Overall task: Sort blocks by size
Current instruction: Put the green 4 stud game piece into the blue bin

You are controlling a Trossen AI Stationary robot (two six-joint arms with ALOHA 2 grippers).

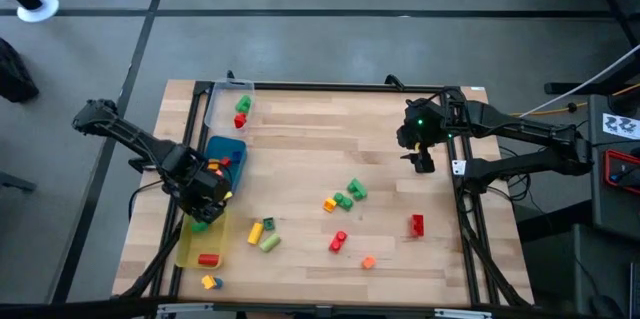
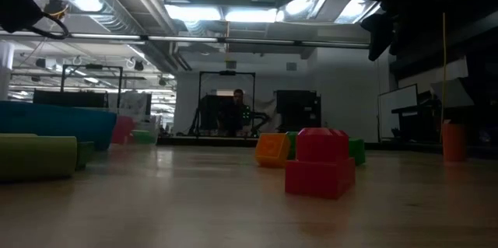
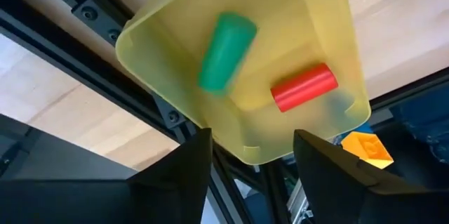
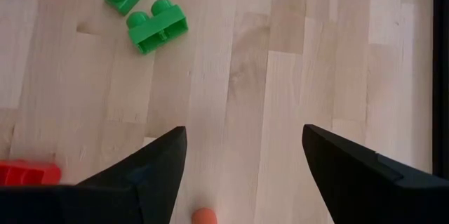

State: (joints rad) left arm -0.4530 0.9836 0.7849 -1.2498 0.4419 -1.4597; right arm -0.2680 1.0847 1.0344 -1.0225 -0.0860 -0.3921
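Blocks of smooth moulded plastic lie scattered over the pale wood-plank counter (image 1: 300, 139), which is edged by a dark metal frame. The left claw (image 3: 251, 155) hangs over the yellow tray (image 3: 319, 31), a translucent, round-cornered tub at the counter's left edge, its two dark fingers spread with nothing between them. Inside that tray lie a green cylinder (image 3: 226, 50) and a red cylinder (image 3: 304, 87), apart from each other. Just beyond the yellow tray sits a blue tray (image 1: 232, 146) holding several red, yellow and orange pieces, and farther back a clear tray (image 1: 222, 97) holds a green piece (image 1: 242, 105) and a red piece (image 1: 239, 120). An orange and yellow block (image 1: 209, 282) rests on the counter beside the yellow tray's near end. The right claw (image 4: 244, 155) hovers above bare wood toward the counter's right side, fingers spread wide and empty. Near it lie two studded green bricks (image 4: 158, 24), side by side. Farther toward the near edge sit a studded red brick (image 1: 416, 224), a small orange cube (image 1: 368, 262), a red piece (image 1: 338, 242), an orange block (image 1: 329, 204), and a yellow cylinder (image 1: 255, 232) next to a lime-green cylinder (image 1: 269, 243).
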